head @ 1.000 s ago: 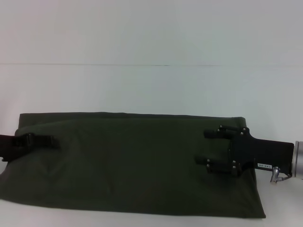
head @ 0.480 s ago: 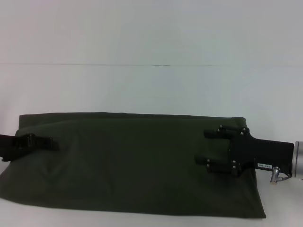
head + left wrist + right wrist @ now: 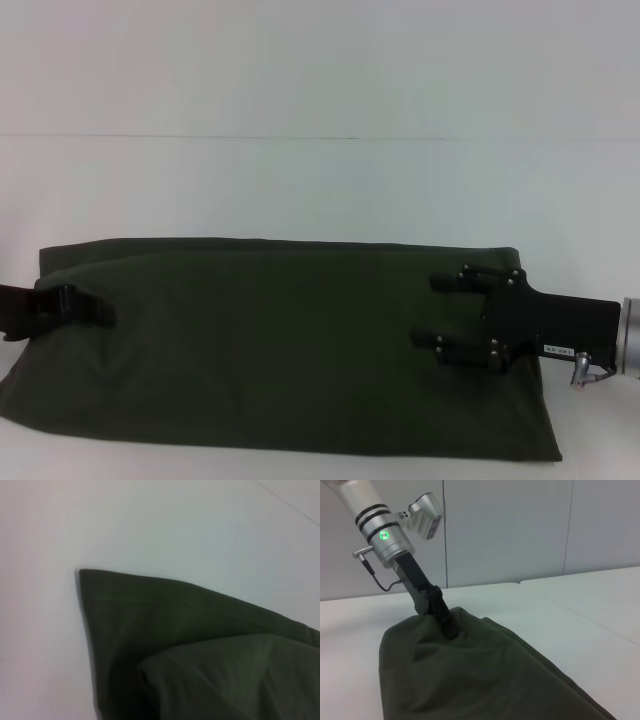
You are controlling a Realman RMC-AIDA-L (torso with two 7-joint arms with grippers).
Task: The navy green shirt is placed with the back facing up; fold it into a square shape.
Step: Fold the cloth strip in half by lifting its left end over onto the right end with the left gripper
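Observation:
The navy green shirt lies plain side up as a long, wide band across the white table. My right gripper hovers open over the shirt's right end, its fingers pointing left with only cloth below them. My left gripper rests at the shirt's left edge, its fingers looking like one dark bar. The right wrist view shows that left gripper sunk into a rise of the shirt; I cannot tell if cloth is pinched. The left wrist view shows a shirt corner with a folded layer on top.
The white table runs far beyond the shirt at the back, with a thin seam line across it. A pale wall stands behind the table in the right wrist view. The shirt's front edge lies near the bottom of the head view.
My left gripper has stayed in place at the shirt's left edge, and its fingers are closing. The right gripper has not moved.

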